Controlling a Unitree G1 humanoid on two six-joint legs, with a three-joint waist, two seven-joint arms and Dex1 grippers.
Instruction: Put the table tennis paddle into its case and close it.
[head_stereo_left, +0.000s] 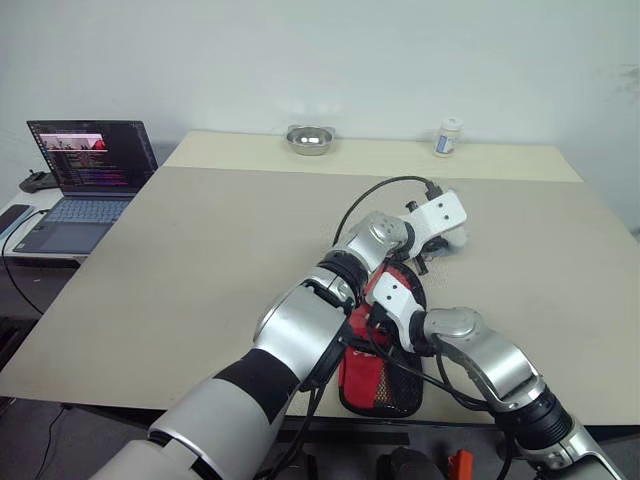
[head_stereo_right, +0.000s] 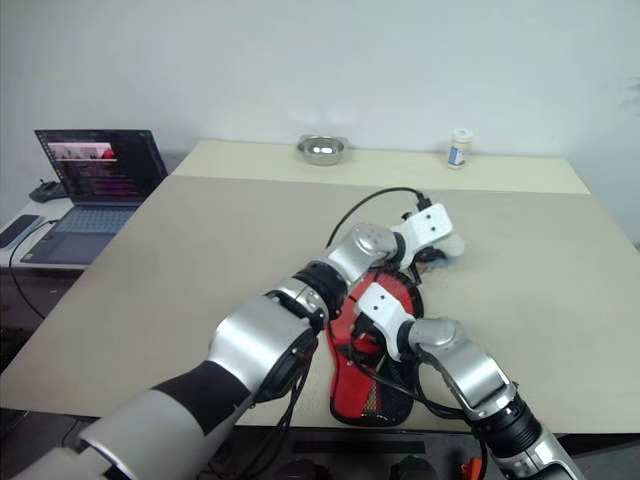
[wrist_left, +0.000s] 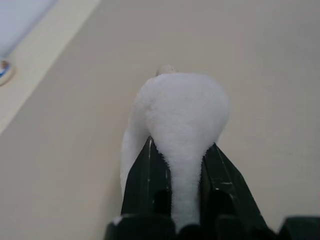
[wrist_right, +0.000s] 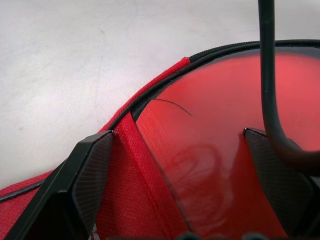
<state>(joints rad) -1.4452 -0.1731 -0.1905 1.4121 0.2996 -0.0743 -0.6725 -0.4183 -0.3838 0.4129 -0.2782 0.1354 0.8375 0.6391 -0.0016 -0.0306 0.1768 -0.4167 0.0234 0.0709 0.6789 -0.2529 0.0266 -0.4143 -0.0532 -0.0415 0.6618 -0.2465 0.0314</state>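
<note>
The case (head_stereo_left: 380, 385) lies on the table near its front edge, red with a black mesh pocket, its narrow end toward me. My right gripper (wrist_right: 177, 133) stands open over the case's round part, one finger outside the red fabric edge (wrist_right: 131, 165) and the other over a smooth red surface inside. I cannot tell whether that surface is the table tennis paddle or the case's panel. My left arm reaches across above the case. Just beyond the case, my left gripper (wrist_left: 182, 145) is shut on a soft white wad (wrist_left: 185, 105), also seen as a white wad (head_stereo_left: 456, 240).
A steel bowl (head_stereo_left: 309, 138) and a small white bottle (head_stereo_left: 448, 137) stand at the table's far edge. An open laptop (head_stereo_left: 90, 170) sits on a side desk to the left. A black cable (head_stereo_left: 375, 190) loops over the table behind my left wrist.
</note>
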